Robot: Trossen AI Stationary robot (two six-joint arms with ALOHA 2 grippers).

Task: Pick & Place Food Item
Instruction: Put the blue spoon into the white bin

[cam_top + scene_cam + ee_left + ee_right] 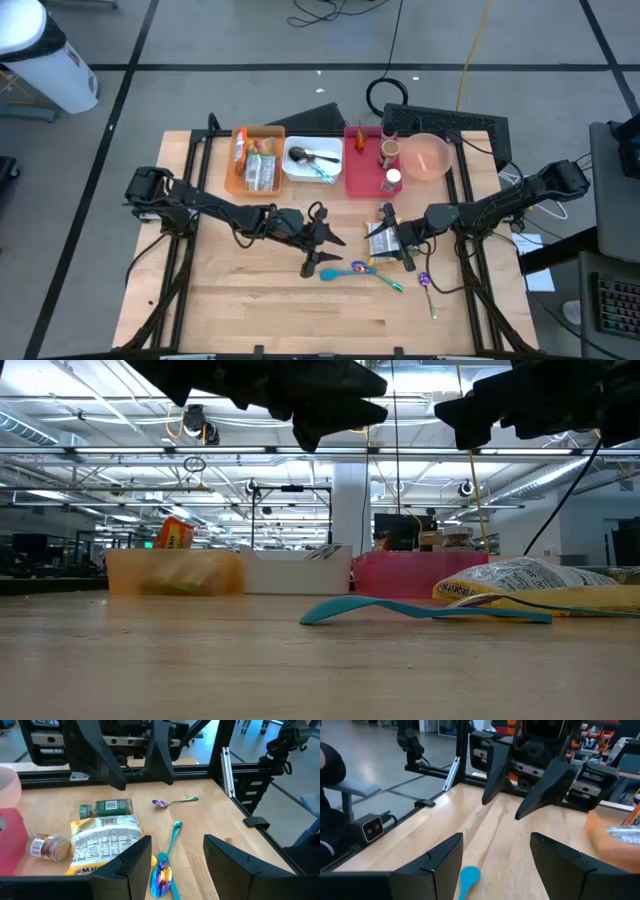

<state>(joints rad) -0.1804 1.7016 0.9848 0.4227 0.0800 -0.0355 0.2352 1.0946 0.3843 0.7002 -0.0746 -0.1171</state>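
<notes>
Both grippers hover open — right gripper (392,238) almost over the packet (381,243). Left gripper (322,240) sits farther off.

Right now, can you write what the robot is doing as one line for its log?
left fingers: open, empty, above table | right fingers: open, empty, over snack bag | blue spoon: on table, untouched

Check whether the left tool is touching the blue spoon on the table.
Apart. The low view shows the left tool high above the tabletop while the blue spoon lies flat on the wood, with clear open space between them.
</notes>
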